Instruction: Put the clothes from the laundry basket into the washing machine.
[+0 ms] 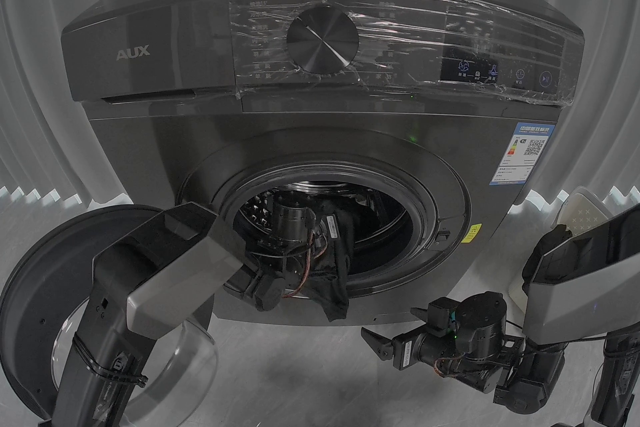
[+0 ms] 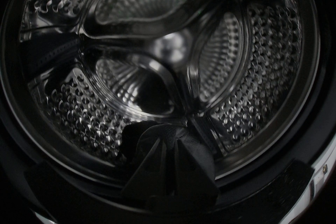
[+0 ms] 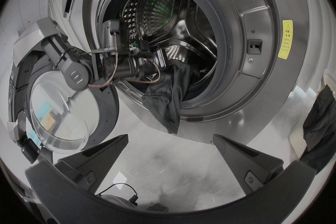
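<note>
The grey washing machine (image 1: 320, 135) stands with its drum (image 2: 175, 42) open. My left gripper (image 2: 171, 161) sits just inside the drum mouth, shut on a dark garment (image 1: 333, 278). That garment (image 3: 164, 98) hangs from the gripper over the door rim and down the front. In the left wrist view, black cloth (image 2: 196, 154) bunches around the fingers. My right gripper (image 3: 171, 151) hangs low over the floor in front of the machine, to the right of the opening, open and holding nothing; the head view shows it too (image 1: 377, 341). The white laundry basket (image 1: 587, 215) stands at the far right with dark clothes (image 3: 320, 123) draped on it.
The round machine door (image 1: 47, 295) is swung wide open to the left, its glass bowl (image 3: 59, 109) facing out. White curtains hang behind the machine. Bare pale floor (image 3: 182, 165) lies between the machine and my right gripper.
</note>
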Controlling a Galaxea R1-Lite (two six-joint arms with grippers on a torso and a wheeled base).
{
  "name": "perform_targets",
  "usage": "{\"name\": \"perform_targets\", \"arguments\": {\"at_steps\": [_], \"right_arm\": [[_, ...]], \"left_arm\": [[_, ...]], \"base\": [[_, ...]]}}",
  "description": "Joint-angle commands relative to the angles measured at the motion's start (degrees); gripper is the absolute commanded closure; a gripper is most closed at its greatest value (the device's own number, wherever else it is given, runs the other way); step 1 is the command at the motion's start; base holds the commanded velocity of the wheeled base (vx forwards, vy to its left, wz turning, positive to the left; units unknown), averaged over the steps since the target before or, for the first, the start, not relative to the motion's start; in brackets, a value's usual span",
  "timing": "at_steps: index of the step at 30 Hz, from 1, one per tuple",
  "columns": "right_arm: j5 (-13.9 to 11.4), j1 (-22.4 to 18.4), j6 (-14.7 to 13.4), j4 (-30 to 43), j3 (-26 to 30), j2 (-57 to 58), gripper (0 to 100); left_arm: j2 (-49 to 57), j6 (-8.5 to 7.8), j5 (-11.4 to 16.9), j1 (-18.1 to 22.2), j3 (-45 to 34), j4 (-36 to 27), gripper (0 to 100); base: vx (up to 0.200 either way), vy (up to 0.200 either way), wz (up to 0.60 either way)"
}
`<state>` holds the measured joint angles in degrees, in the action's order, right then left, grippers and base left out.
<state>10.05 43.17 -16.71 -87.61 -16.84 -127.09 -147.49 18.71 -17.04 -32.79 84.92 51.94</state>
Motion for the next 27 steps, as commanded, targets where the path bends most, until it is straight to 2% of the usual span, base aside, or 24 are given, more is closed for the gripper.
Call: {"name": "perform_targets", "arguments": {"at_steps": [1, 11, 12, 18, 22, 27], "right_arm": [[-0.03, 0.16, 0.01, -0.01, -0.04, 0.08, 0], [-0.03, 0.16, -0.07, -0.01, 0.14, 0.08, 0], [-0.03, 0.25, -0.07, -0.01, 0.14, 0.08, 0], [-0.03, 0.25, -0.07, -0.01, 0.22, 0.08, 0], [-0.03, 0.6, -0.07, -0.01, 0.4, 0.08, 0], [-0.03, 0.69, -0.07, -0.01, 0.22, 0.08, 0]], "left_arm": [[1.07, -0.08, -1.06, 0.62, 2.62, 0.09, 100], [-1.83, -0.26, -2.29, 1.15, 6.4, 0.97, 100], [-1.74, -0.26, -2.29, 1.15, 6.31, 1.05, 0], [-0.6, 0.1, -2.29, 0.71, 4.82, 1.32, 0], [5.02, 0.01, -1.5, -1.31, -5.03, -1.58, 0], [5.2, -0.08, 0.61, -2.19, -9.77, -6.77, 0]], "base": [[0.0, 0.0, 0.0], [0.0, 0.0, 0.0], [0.0, 0.0, 0.0], [0.0, 0.0, 0.0], [0.0, 0.0, 0.0], [0.0, 0.0, 0.0]]}}
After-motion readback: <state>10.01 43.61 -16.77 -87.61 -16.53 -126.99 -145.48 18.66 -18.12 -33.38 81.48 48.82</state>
